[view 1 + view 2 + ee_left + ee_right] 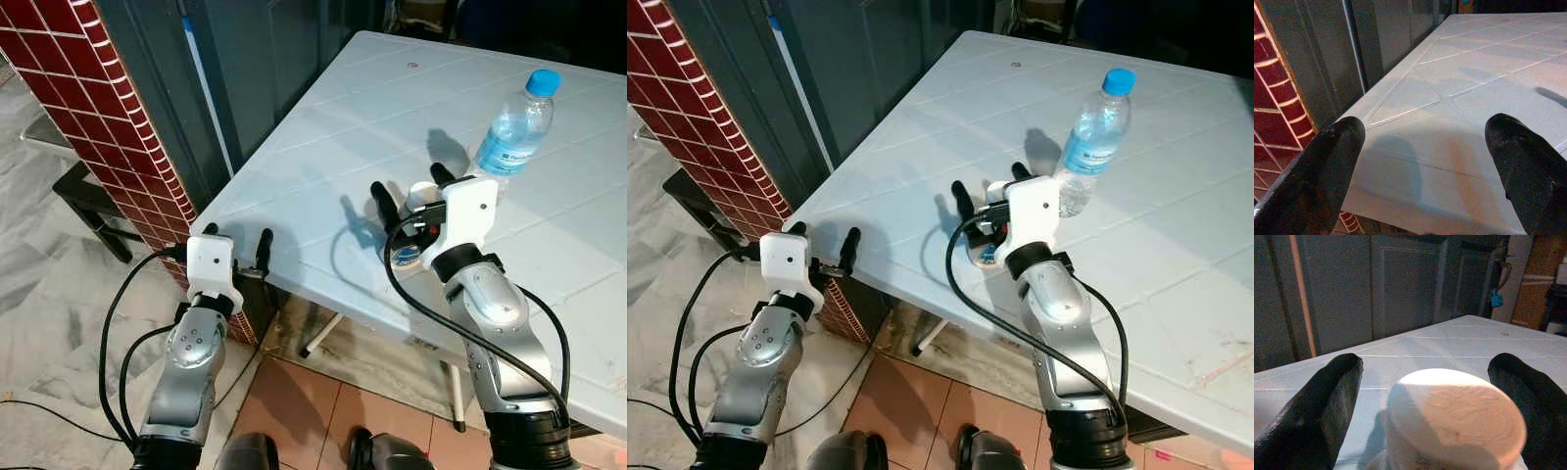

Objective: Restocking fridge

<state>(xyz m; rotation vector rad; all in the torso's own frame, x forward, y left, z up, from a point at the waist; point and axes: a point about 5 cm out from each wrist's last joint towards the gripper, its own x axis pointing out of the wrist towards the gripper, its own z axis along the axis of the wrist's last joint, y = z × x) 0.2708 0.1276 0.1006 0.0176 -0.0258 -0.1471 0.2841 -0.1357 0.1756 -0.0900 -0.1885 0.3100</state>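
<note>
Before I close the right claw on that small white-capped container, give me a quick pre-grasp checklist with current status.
1. Right claw open: ok.
2. White-capped container between the fingers: ok, right of centre in the wrist view.
3. Fingers touching the container: cannot tell.
4. Water bottle out of the way: ok, upright beyond the claw, though close.
5. Left claw clear: ok, open at the table corner, holding nothing.
6. Container far enough from the table edge: ok.
</note>
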